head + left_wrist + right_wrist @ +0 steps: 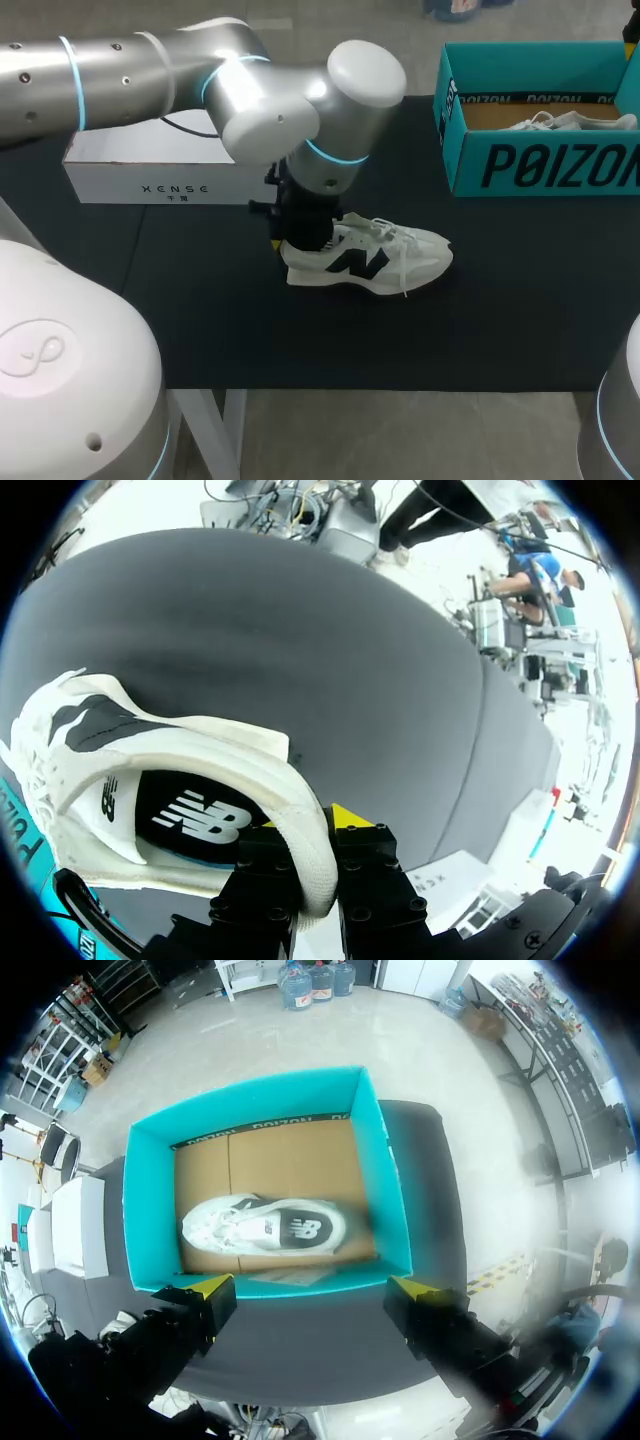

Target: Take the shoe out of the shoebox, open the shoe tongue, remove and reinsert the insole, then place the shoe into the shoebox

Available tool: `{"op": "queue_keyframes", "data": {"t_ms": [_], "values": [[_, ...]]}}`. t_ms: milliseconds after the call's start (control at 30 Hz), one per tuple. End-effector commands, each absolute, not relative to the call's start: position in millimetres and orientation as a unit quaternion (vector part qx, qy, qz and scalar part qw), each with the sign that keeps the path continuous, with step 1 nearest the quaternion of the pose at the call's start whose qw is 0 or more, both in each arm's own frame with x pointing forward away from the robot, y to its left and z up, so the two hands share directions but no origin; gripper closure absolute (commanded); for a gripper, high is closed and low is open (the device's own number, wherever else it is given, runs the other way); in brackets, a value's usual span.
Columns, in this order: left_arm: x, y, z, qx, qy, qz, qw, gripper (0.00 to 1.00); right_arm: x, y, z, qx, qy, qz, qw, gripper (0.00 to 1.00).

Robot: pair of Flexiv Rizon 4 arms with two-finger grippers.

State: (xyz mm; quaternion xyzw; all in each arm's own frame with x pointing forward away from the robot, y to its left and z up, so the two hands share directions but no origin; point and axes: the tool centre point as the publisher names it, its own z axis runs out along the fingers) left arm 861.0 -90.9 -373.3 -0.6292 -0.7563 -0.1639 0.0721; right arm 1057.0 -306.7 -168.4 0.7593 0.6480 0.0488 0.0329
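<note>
The shoe [375,258] stands on its sole outside the shoebox [545,165], near the middle of the black table [520,300], with its toe toward my right. The left arm [270,100] reaches over it, and from above its wrist hides the heel. In the left wrist view the left pincer [305,832] is clenched on the heel rim, 1 finger inside the shoe and 1 outside. Both yellow tips show; the heel padding covers most of the one inside the shoe. The dark insole [195,820] lies inside the shoe, its front end lost under the tongue. The right pincer [310,1288] hangs released above the shoebox, its 2 fingers spread wide and grasping nothing. A 2nd shoe [265,1228] rests on the box's cardboard floor; from the head view only its top shows over the wall. A white box [150,170] sits behind the left arm, partly covered by it.
</note>
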Motion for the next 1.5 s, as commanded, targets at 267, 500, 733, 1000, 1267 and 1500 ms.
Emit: {"op": "queue_keyframes", "data": {"t_ms": [267,500,733,1000,1267,1500], "values": [[862.9,-90.3,-378.4,-0.645,-0.749,-0.137,0.063,0.00,1056.9,-306.7,-168.4,0.760,0.648,0.049,0.033,0.00],[863.9,-87.4,-351.8,-0.654,-0.751,-0.081,0.044,0.00,1056.9,-306.7,-168.4,0.760,0.648,0.049,0.033,0.00],[864.5,-89.0,-329.3,-0.666,-0.745,-0.033,0.014,0.00,1056.9,-306.7,-168.4,0.760,0.648,0.049,0.033,0.00],[878.1,-85.7,-299.5,-0.686,-0.714,0.127,-0.055,0.00,1056.9,-306.7,-168.4,0.760,0.648,0.049,0.033,0.00],[878.1,-85.7,-299.5,-0.686,-0.714,0.127,-0.055,0.00,1056.9,-306.7,-168.4,0.760,0.648,0.049,0.033,0.00],[878.1,-85.7,-299.5,-0.686,-0.714,0.127,-0.055,0.00,1056.9,-306.7,-168.4,0.760,0.648,0.049,0.033,0.00]]}}
